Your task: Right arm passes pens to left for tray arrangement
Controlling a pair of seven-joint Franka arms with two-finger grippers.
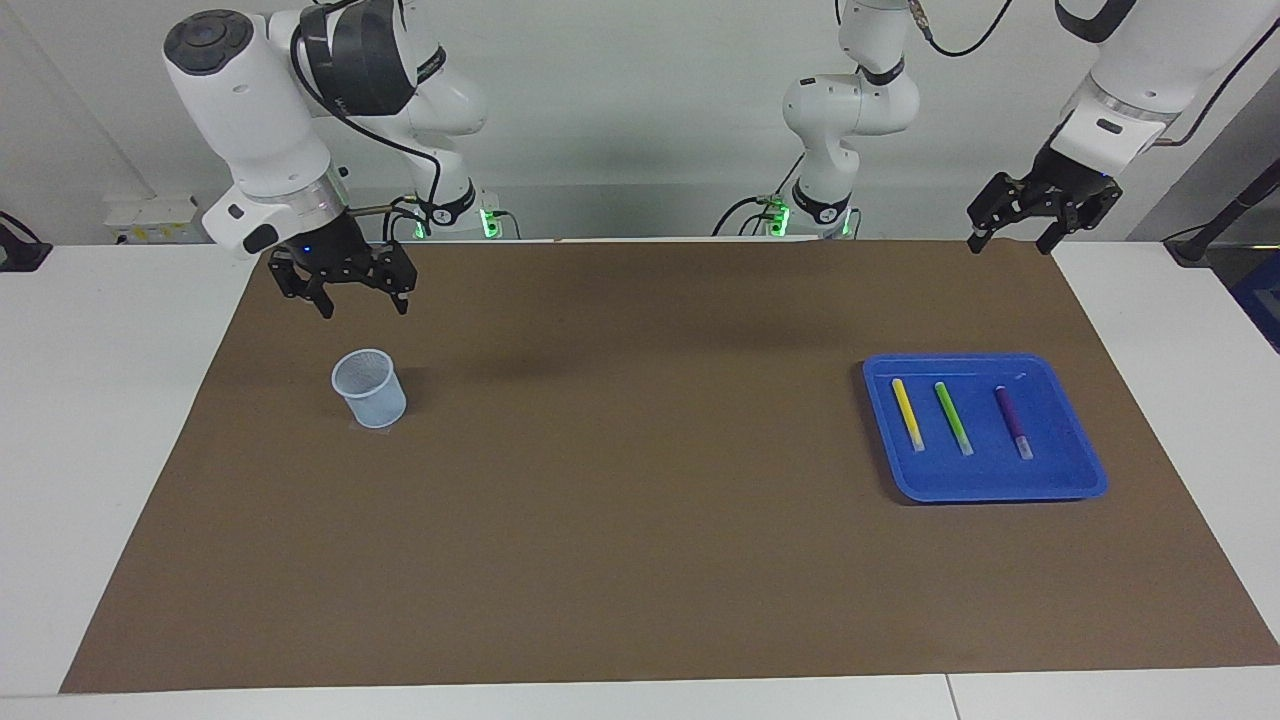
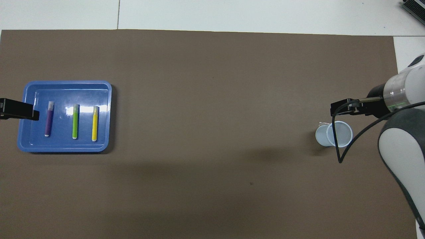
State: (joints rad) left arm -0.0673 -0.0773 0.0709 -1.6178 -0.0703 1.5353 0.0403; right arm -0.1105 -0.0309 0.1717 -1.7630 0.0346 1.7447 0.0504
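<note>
Three pens lie side by side in the blue tray (image 1: 985,492) (image 2: 66,148) at the left arm's end of the mat: yellow (image 1: 908,414) (image 2: 95,123), green (image 1: 953,418) (image 2: 75,121) and purple (image 1: 1013,421) (image 2: 48,122). My left gripper (image 1: 1010,245) (image 2: 33,114) hangs open and empty, high over the tray, touching nothing. My right gripper (image 1: 364,308) (image 2: 335,110) waits open and empty in the air, near the pale cup (image 1: 370,388) (image 2: 333,133).
A brown mat (image 1: 640,520) covers most of the white table. The translucent pale-blue cup stands upright near the right arm's end. A black cable (image 2: 338,146) loops down from the right wrist across the cup in the overhead view.
</note>
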